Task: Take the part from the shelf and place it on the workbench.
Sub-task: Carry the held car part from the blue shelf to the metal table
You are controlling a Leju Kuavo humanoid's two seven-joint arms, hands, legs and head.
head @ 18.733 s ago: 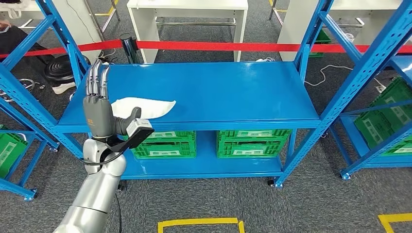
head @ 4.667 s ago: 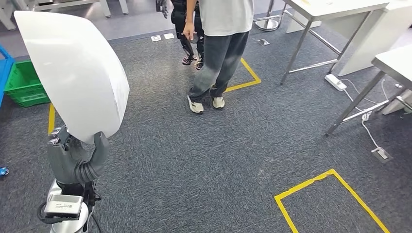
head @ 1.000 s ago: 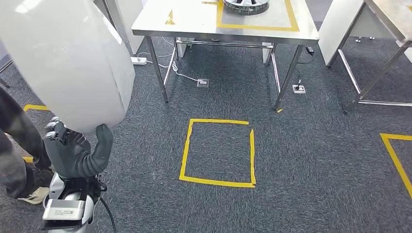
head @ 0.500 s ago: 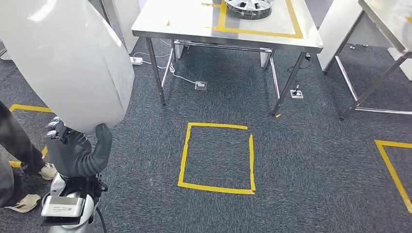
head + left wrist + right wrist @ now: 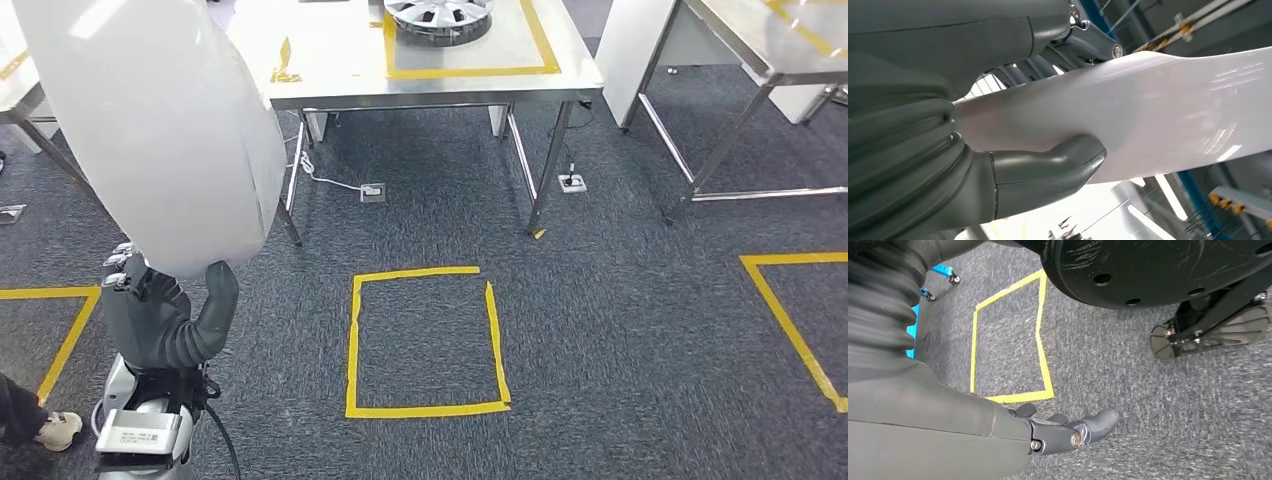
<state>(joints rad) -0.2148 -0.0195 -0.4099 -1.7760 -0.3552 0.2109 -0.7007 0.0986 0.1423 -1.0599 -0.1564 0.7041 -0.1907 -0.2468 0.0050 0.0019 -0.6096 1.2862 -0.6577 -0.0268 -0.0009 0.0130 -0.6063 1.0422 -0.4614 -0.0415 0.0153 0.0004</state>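
The left hand (image 5: pixel 160 320) grips the large white part (image 5: pixel 160 130) by its lower edge and holds it upright at the near left — thumb on one face, fingers on the other, as the left wrist view shows. The right hand (image 5: pixel 1068 432) hangs over the grey carpet (image 5: pixel 620 330), holding nothing, fingers loosely extended. Far ahead stands the table (image 5: pixel 330 60) with a silver wheel cover (image 5: pixel 440 12) on it — well apart from the part. A yellow tape square (image 5: pixel 425 340) marks the floor between.
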